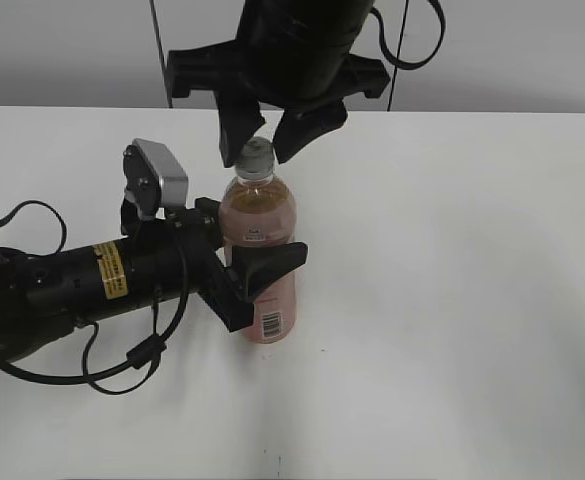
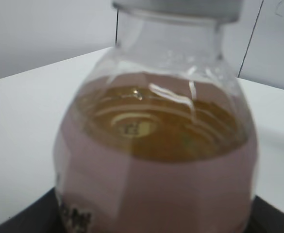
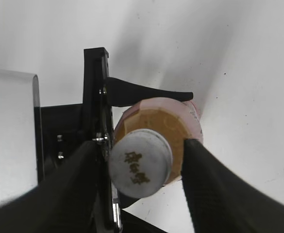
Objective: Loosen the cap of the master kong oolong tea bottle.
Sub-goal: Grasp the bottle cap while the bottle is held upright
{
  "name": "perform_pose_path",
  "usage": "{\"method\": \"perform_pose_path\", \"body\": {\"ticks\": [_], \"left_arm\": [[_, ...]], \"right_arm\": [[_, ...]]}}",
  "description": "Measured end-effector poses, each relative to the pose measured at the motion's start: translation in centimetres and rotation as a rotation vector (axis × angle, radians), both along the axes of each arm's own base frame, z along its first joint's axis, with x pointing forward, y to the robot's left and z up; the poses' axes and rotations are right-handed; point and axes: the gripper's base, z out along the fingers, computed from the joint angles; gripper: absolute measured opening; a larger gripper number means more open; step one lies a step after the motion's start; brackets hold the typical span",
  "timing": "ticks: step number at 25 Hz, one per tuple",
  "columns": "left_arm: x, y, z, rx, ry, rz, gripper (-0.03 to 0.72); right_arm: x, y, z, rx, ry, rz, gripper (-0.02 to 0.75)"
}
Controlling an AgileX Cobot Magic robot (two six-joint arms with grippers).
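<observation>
The left arm lies low across the white worktop (image 1: 452, 300), reaching in from the left edge of the exterior view with its wrist camera housing raised above it. Its tool, the left tool (image 1: 257, 270), is turned sideways and pinches the bottle (image 1: 262, 250) around the pink label at mid-height; one dark finger (image 1: 272, 262) crosses the front of the label, and the other is hidden behind the bottle. In the left wrist view the bottle fills nearly the whole frame, amber tea showing above the pink wrap.

The right arm comes down from above at the top of the exterior view, wrist pointing downward. Its tool, the right tool (image 1: 262, 140), is spread, with one finger on each side of the cap (image 1: 255, 153). In the right wrist view both fingers (image 3: 214, 184) flank the cap (image 3: 141, 169) with a visible gap on the right side; on the left, contact cannot be made out.

The bottle stands upright near the middle of the worktop, cap on its neck.
</observation>
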Motion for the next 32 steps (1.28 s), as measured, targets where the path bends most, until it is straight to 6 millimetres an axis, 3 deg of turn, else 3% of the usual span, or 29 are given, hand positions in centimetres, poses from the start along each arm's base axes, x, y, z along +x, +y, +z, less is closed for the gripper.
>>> {"method": "perform_pose_path", "body": {"ticks": [3, 9, 18, 21, 29, 32], "left_arm": [[0.00, 0.00, 0.00, 0.000, 0.000, 0.000, 0.414], [-0.02, -0.01, 0.00, 0.002, -0.003, -0.003, 0.414], [-0.17, -0.11, -0.03, 0.013, -0.019, -0.021, 0.407], [-0.21, -0.14, -0.03, 0.015, -0.023, -0.026, 0.403], [-0.23, -0.15, -0.04, 0.015, -0.023, -0.028, 0.403], [-0.24, -0.16, -0.04, 0.015, -0.021, -0.029, 0.403]], "right_arm": [[0.00, 0.00, 0.00, -0.002, -0.004, 0.010, 0.281], [-0.08, -0.02, -0.03, -0.052, -0.073, 0.218, 0.281], [-0.36, -0.20, 0.07, -0.245, -0.361, 1.074, 0.274], [-0.40, -0.23, 0.05, -0.281, -0.420, 1.247, 0.274], [-0.46, -0.18, 0.06, -0.281, -0.437, 1.297, 0.274], [-0.51, -0.16, 0.06, -0.266, -0.418, 1.257, 0.343]]}}
